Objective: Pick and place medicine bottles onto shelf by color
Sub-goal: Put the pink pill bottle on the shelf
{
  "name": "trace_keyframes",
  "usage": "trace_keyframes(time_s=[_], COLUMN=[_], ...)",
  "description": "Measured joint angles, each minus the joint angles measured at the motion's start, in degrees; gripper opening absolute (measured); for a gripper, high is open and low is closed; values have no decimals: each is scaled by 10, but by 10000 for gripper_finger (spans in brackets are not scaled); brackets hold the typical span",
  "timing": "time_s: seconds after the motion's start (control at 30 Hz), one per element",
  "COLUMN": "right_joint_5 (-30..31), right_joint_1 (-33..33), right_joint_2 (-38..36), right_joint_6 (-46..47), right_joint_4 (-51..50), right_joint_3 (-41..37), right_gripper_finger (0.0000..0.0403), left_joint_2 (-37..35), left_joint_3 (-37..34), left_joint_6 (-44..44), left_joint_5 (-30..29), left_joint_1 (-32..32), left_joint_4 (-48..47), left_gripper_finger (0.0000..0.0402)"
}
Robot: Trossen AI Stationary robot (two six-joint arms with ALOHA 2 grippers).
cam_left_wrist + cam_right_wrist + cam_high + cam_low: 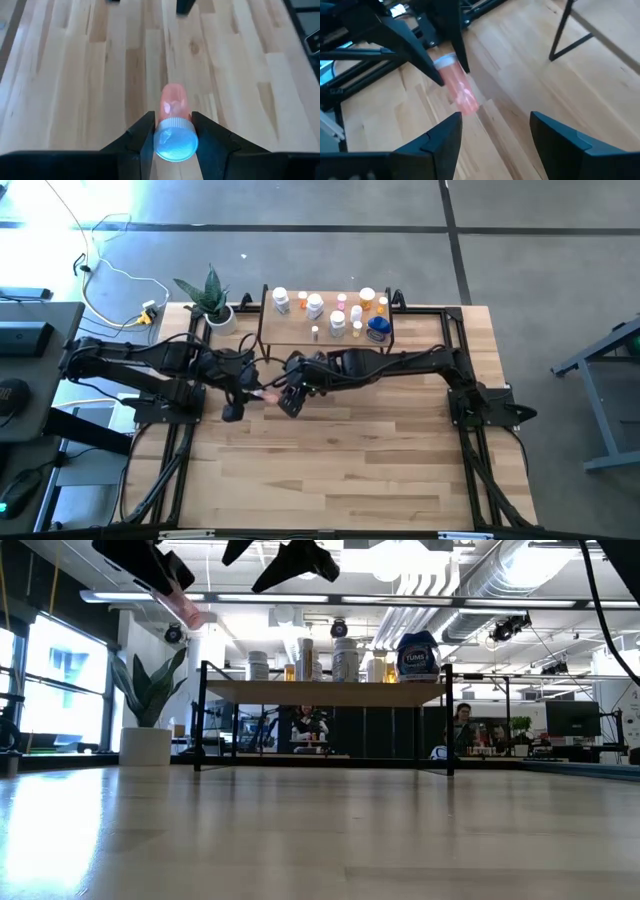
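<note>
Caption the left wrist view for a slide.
Left gripper shut on a pink bottle by its cap end, above the wooden table.

shelf bottles (338,312) too small, labels unreadable

The squat blue bottle (417,655) on the shelf (330,692) carries a label reading "TUMS"; nothing else is legible.
</note>
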Motion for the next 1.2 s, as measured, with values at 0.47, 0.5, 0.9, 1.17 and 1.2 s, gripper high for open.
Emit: trace_keyframes(time_s=[0.47, 0.5, 0.9, 1.17, 1.2], right_joint_5=[37, 38, 35, 35, 35], right_joint_1=[-32, -36, -58, -58, -58], right_joint_2=[-8, -8, -8, -8, -8], right_joint_6=[-8, -8, -9, -9, -9], right_joint_4=[-24, -26, -31, -46, -47], right_joint_3=[0, 0, 0, 0, 0], right_gripper_finger=[224, 224, 224, 224, 224], left_joint_2=[5, 6, 61, 118, 126], left_joint_3=[125, 136, 292, 360, 367], left_joint_6=[111, 123, 214, 230, 230], left_joint_5=[-36, -48, -110, -109, -109], left_joint_1=[88, 96, 197, 268, 276], left_joint_4=[-145, -155, -212, -241, -244], left_gripper_finger=[107, 107, 108, 108, 108])
